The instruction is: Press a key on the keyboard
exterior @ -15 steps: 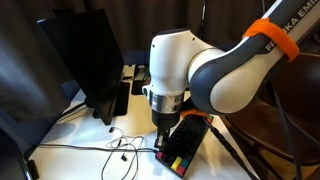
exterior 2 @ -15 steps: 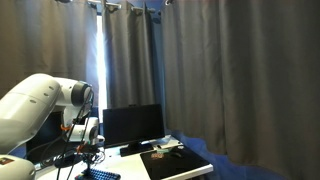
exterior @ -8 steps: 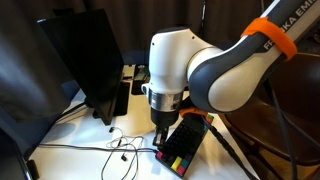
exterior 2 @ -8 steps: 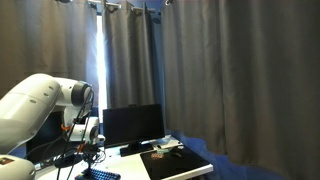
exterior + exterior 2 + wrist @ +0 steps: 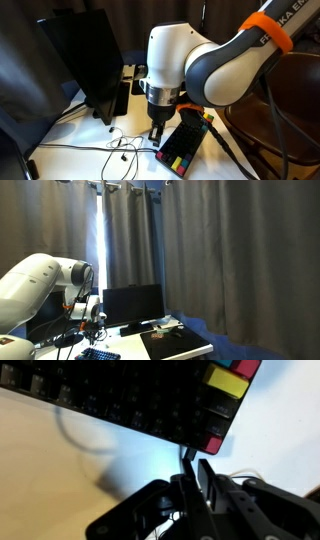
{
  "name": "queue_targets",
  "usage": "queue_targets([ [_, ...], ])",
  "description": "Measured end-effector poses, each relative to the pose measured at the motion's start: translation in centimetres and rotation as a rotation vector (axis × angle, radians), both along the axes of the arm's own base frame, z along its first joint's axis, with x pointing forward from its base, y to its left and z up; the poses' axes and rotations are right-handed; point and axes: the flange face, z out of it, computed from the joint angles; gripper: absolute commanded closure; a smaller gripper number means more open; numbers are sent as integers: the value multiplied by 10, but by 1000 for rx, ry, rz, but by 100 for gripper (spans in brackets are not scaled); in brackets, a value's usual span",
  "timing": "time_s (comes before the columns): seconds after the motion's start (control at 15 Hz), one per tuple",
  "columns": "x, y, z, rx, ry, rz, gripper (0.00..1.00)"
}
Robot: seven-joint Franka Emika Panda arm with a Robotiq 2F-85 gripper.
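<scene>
The keyboard (image 5: pixel 183 145) is compact and black, with a coloured row of red, yellow and blue keys at its near end. It lies on the white table right of centre. In the wrist view the keyboard (image 5: pixel 140 400) fills the top, with red and yellow keys at the upper right. My gripper (image 5: pixel 156 131) hangs just above the keyboard's left edge; in the wrist view the gripper (image 5: pixel 196 460) has its fingers slightly open, holding nothing, with the tips just off the keyboard's edge. In an exterior view the keyboard (image 5: pixel 97 354) is a dark strip at the bottom left.
A black monitor (image 5: pixel 85 60) stands at the back left of the white table (image 5: pixel 75 150). Thin black cables (image 5: pixel 118 147) lie loose on the table next to the keyboard. A black mat (image 5: pixel 172 342) with small objects lies on the table in an exterior view. Grey curtains hang behind.
The arm has shifted slightly left and up, so the gripper now sits a little further off the keyboard's left edge. The keyboard has not moved.
</scene>
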Motion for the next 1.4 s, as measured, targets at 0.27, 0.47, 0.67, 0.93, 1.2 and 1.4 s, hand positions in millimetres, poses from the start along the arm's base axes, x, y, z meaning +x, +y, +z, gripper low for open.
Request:
queue_targets([
  [0.27, 2, 2, 11, 14, -11, 19, 26],
  [0.47, 4, 2, 26, 37, -24, 69, 5],
  [0.67, 10, -5, 48, 56, -47, 122, 0],
  [0.93, 20, -23, 81, 46, -65, 155, 0],
  [1.2, 21, -42, 116, 48, -36, 147, 0],
  [1.4, 16, -55, 144, 60, 9, 142, 0],
])
